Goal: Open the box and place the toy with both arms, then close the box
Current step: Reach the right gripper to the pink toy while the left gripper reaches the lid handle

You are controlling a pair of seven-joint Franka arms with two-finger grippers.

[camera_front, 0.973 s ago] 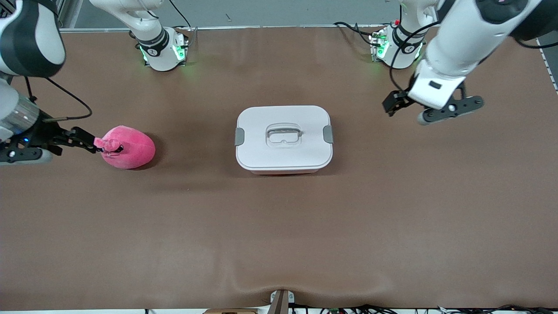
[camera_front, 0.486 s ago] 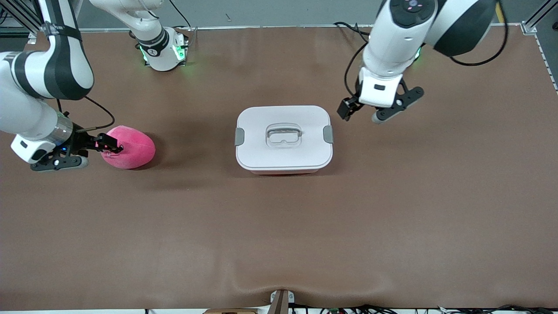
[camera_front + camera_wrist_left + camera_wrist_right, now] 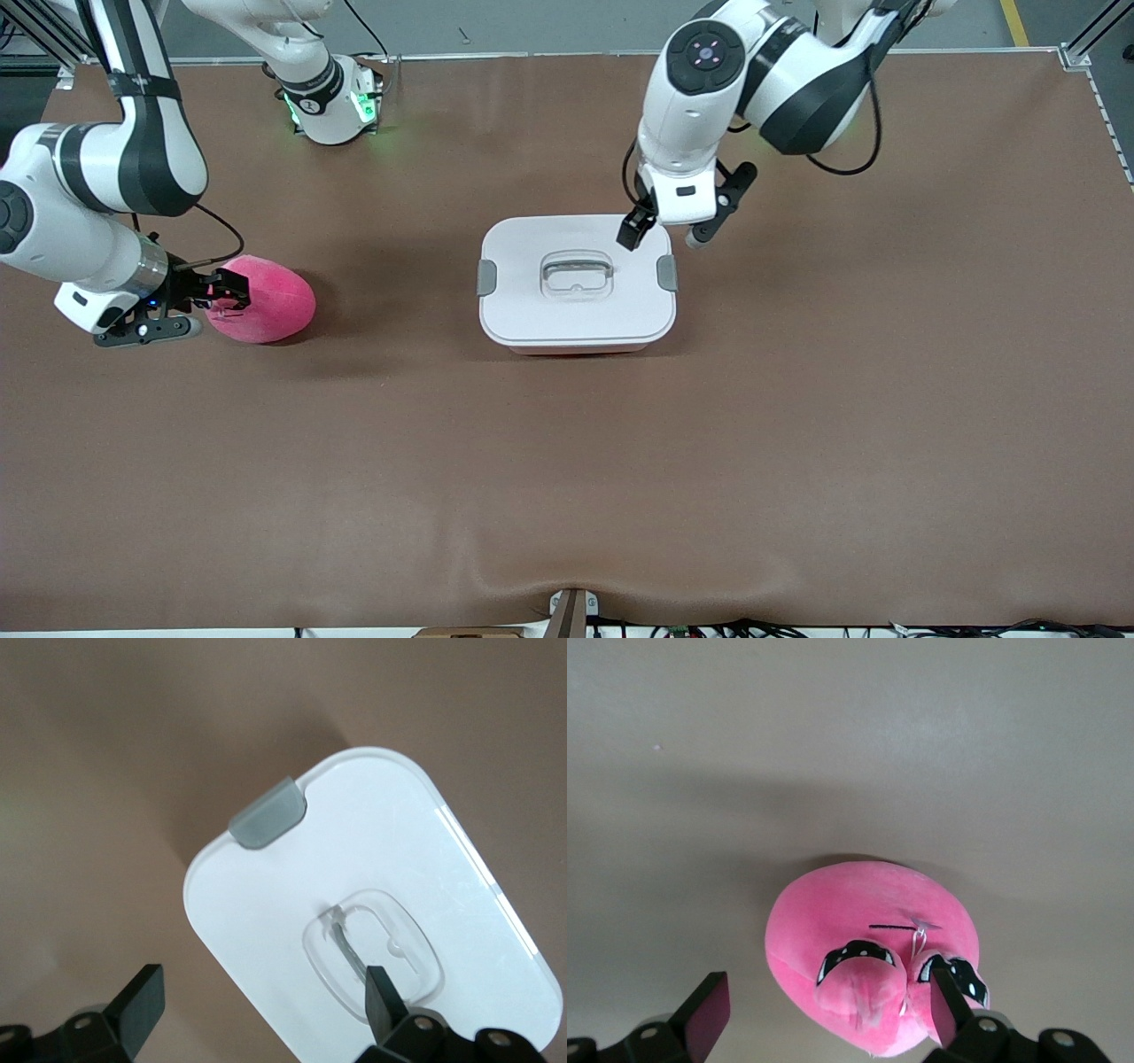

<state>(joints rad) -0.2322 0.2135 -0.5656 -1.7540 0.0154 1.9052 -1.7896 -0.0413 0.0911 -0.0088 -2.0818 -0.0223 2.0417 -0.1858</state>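
Note:
The box (image 3: 576, 301) stands shut at mid-table, with a white lid, grey clips (image 3: 486, 277) on both ends and a clear recessed handle (image 3: 577, 273). My left gripper (image 3: 633, 231) is open over the lid's farther corner at the left arm's end. In the left wrist view (image 3: 261, 1014) one finger hangs over the handle (image 3: 372, 952) and the other over bare table, with one clip (image 3: 267, 813) in sight. The pink toy (image 3: 270, 301) lies toward the right arm's end. My right gripper (image 3: 221, 289) is open at its face end, and its fingers straddle the nub (image 3: 859, 988).
The brown table mat (image 3: 567, 461) spreads wide around the box and the toy. Both arm bases (image 3: 332, 106) stand along the table edge farthest from the camera. A small mount (image 3: 571, 611) sits at the nearest edge.
My left arm has swung from the left arm's end of the table to over the box lid. My right gripper has moved in over the toy's face end. Box and toy stay put.

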